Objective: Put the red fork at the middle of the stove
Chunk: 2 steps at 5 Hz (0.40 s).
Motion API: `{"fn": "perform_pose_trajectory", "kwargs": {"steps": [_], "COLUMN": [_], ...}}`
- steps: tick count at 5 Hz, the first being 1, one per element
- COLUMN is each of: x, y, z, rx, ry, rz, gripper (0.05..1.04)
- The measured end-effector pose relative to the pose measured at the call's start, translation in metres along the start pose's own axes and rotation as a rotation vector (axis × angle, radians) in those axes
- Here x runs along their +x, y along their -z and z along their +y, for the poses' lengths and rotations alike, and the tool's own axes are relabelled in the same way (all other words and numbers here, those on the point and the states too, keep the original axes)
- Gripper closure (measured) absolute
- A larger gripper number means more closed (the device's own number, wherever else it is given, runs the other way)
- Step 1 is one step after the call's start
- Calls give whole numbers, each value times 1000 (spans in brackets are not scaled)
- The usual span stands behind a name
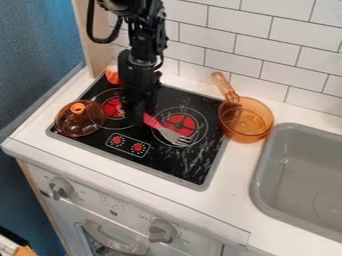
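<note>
The black gripper (137,109) hangs low over the stove (157,162), between the left and right burners. At its right side is the red fork (153,121), its red handle end partly hidden by the gripper. The fork slants down to the right across the lower left part of the right burner, and its pale, greyish tines point toward the front right. Whether the gripper holds the handle cannot be told against the black stove top.
A clear orange lid (80,119) covers the stove's left edge. An orange object (112,76) sits at the back left corner. The orange pan (246,120) stands right of the stove, handle toward the tiled wall. A grey sink (300,175) is farther right.
</note>
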State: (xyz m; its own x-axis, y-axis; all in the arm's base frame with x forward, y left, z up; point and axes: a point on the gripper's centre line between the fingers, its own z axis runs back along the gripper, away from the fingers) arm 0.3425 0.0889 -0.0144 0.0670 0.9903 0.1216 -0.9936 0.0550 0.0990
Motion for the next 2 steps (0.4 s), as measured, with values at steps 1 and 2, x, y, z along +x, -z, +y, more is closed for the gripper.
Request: {"fn": "perform_pose_trajectory", "kwargs": {"steps": [1, 2], "x": [0, 1], "y": [2, 5], "z": [1, 1], "rx": [-1, -21], "ry": [7, 29], "rz": [13, 32], "gripper": [705, 705]}}
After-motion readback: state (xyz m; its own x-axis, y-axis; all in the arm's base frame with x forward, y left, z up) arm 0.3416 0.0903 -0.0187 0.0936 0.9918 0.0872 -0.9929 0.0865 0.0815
